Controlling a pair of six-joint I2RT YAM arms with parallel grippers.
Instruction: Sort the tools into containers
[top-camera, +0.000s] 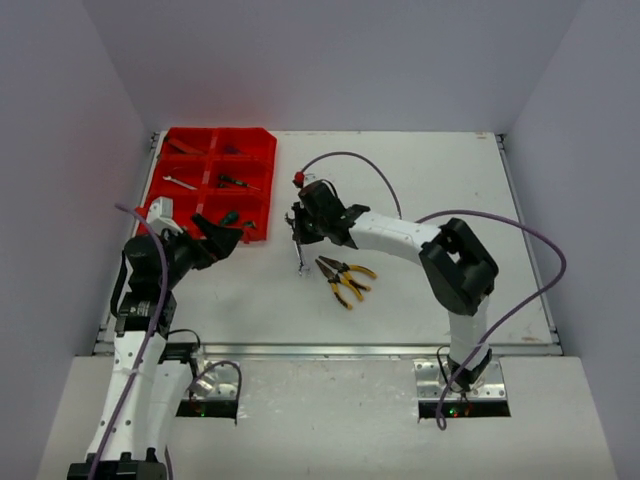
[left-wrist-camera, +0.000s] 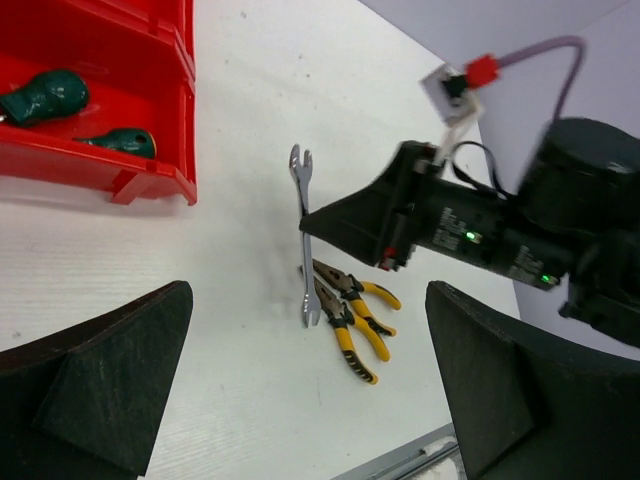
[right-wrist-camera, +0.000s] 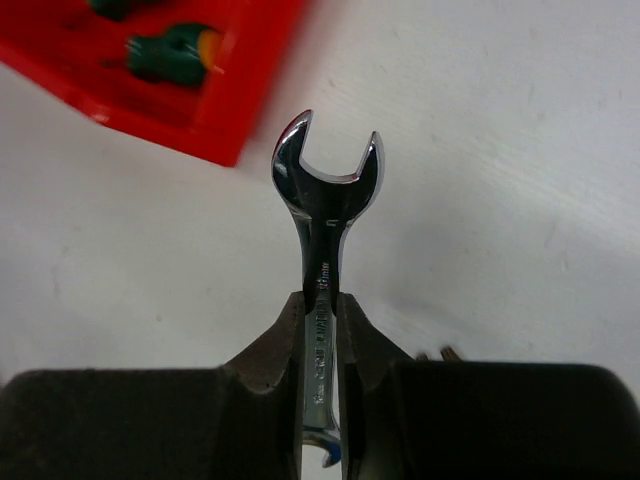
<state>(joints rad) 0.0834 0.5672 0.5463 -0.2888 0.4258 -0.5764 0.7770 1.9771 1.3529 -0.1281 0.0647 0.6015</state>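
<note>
Table: white top (top-camera: 450, 200) closed in by pale grey walls, with both arms bolted at its near edge.
Red tray: sat at the far left corner of the table (top-camera: 262, 140), its compartments holding small tools.
Tray contents: a silver wrench (top-camera: 180, 182) in a left-hand compartment, a dark-handled screwdriver (top-camera: 235, 182) in the one beside it, and two green handles (left-wrist-camera: 45, 95) in a compartment on the near side. The other pieces were too small for me to name.
Left gripper: hung over the tray's near edge (top-camera: 215, 238) with its jaws spread wide and nothing between them.
Right gripper: stood just right of the tray's near right corner (right-wrist-camera: 320, 305), clear of the tray, jaws pressed together on a wrench shank.
Held wrench: silver and open-ended (right-wrist-camera: 325, 200), pinched about mid-length, one forked end pointing away from the fingers toward the tray side. I could not tell whether its other end touched the table.
Pliers: two yellow-and-black-handled pairs (top-camera: 345, 275) lay side by side on the table, further right of the tray than the held wrench and nearer the arm bases.
</note>
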